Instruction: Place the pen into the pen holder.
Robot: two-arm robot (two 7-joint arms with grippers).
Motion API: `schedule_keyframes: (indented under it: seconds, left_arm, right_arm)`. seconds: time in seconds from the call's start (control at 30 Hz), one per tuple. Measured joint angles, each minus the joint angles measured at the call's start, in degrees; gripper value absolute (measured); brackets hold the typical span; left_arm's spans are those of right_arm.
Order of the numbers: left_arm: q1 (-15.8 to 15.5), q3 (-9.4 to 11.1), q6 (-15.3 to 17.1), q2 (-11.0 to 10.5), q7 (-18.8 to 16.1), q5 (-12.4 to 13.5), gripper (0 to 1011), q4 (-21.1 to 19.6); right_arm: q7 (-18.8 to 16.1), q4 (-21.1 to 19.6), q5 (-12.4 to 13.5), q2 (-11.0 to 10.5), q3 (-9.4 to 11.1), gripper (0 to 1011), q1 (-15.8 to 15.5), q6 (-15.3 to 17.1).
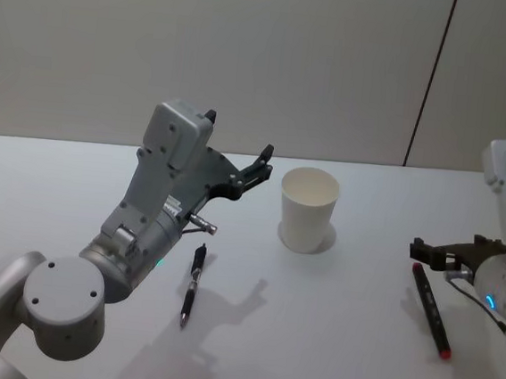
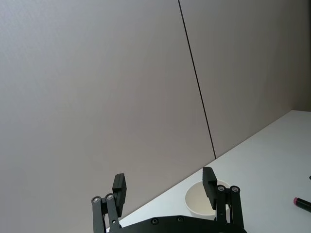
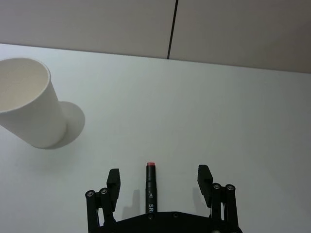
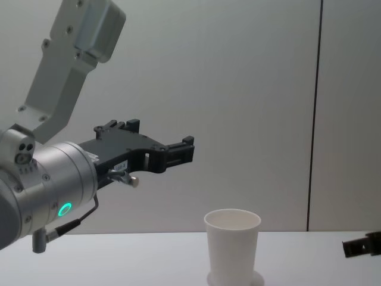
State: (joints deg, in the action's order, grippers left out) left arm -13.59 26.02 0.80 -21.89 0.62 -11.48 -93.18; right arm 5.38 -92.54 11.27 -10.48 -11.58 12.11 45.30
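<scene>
Right gripper (image 1: 442,253) first: it sits low over the smooth white table (image 1: 336,350) on the right side, its flat black fingers (image 3: 113,178) spread wide and gripping nothing. Between them lies the pen (image 3: 150,193), a slim black marker with a round barrel, white lettering and a small red tip. The fingers don't touch it. In the head view the pen (image 1: 430,310) runs from under the gripper back toward the robot. It lies flat on the table, well to the right of the pen holder (image 1: 307,209).

The holder is a plain white tapered cup, matte, with a rolled rim and a narrower base. It stands upright near the middle of the table, and bare tabletop runs between it and the marker.

Over on the left, the left gripper (image 1: 257,165) hangs high above the table, just left of the cup, its fingers parted around empty air. Under that arm a second pen (image 1: 193,284), thinner and black, lies flat on the table. Behind everything is a grey panelled wall (image 1: 248,55) with a dark vertical seam (image 1: 432,81).
</scene>
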Motion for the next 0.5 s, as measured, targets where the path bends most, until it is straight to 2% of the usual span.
schedule_keyframes:
  seconds: [0.5]
  left_arm:
    - [0.0, 0.0, 0.0, 0.0, 0.0, 0.0, 1000, 0.0]
  right_arm:
    - [2.7, 5.0, 1.2, 3.2, 0.3, 1001, 3.0, 4.0]
